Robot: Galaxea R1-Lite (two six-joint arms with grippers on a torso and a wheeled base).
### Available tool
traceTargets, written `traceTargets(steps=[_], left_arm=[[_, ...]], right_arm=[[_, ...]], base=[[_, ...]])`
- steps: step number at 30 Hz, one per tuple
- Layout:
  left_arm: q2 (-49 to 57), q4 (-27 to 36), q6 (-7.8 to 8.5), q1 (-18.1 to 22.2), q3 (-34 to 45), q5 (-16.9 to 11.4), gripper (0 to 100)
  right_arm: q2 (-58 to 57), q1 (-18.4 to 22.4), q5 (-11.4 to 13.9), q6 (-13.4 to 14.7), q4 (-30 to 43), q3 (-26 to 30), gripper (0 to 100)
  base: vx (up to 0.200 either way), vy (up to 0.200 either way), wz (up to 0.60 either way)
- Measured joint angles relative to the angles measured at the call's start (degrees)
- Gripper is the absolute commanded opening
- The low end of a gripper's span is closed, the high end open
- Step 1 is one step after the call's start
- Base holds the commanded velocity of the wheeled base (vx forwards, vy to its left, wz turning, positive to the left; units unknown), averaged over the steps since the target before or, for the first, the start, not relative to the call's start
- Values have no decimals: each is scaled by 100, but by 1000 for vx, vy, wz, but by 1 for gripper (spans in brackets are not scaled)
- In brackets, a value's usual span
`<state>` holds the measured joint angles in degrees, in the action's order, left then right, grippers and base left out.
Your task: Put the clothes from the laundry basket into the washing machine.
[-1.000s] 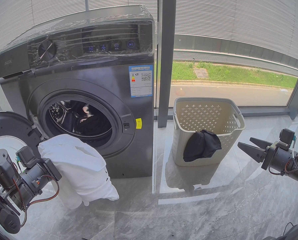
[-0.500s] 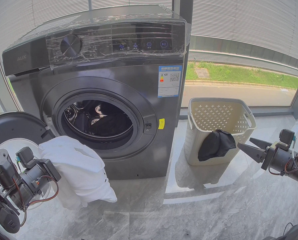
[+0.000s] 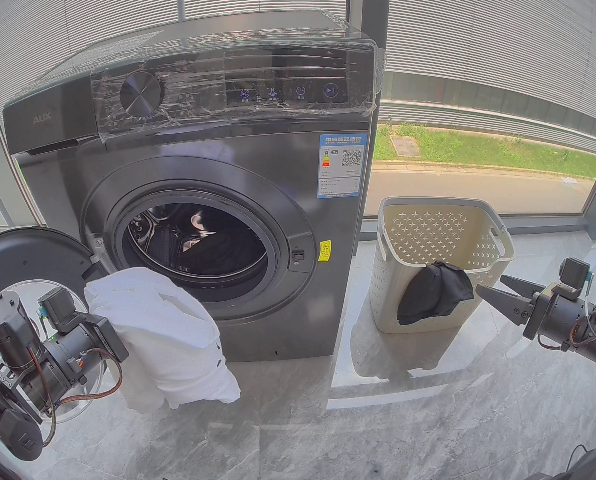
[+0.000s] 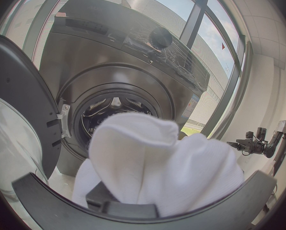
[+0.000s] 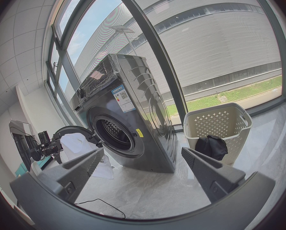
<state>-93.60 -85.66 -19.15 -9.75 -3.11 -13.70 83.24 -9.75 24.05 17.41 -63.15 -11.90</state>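
A: Checking progress, what's loaded?

B: 1 dark garment lies inside the drum of the washing machine. The door hangs wide open.

A: Left end effector?

B: Clamped on a white garment, which is bunched and draped over the fingers. It hangs low in front of the drum opening, on the door side, not yet inside.

A: Right end effector?

B: Jaws spread wide, holding nothing, just beside the laundry basket.

A: Basket contents?

B: 1 black garment hangs over the front rim. Can't tell if anything sits deeper inside.

A: So, roughly?

B: About 1 of 3 visible pieces done, I'd say. White one needs lifting into the drum. Black one needs picking and loading after that.
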Motion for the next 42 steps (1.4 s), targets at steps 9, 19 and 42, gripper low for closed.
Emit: traceTargets(steps=[9,19,42], left_arm=[[-290,5,-4,11,-507,-6,0],[-612,29,-6,91,-670,233,0],[-1523,111,-271,80,-1696,517,0]], right_arm=[[0,2,0,0,0,5,100],[11,2,0,13,-2,-28,100],[28,44,0,43,0,-59,100]], base=[[178,0,0],[0,0,0],[-35,0,0]])
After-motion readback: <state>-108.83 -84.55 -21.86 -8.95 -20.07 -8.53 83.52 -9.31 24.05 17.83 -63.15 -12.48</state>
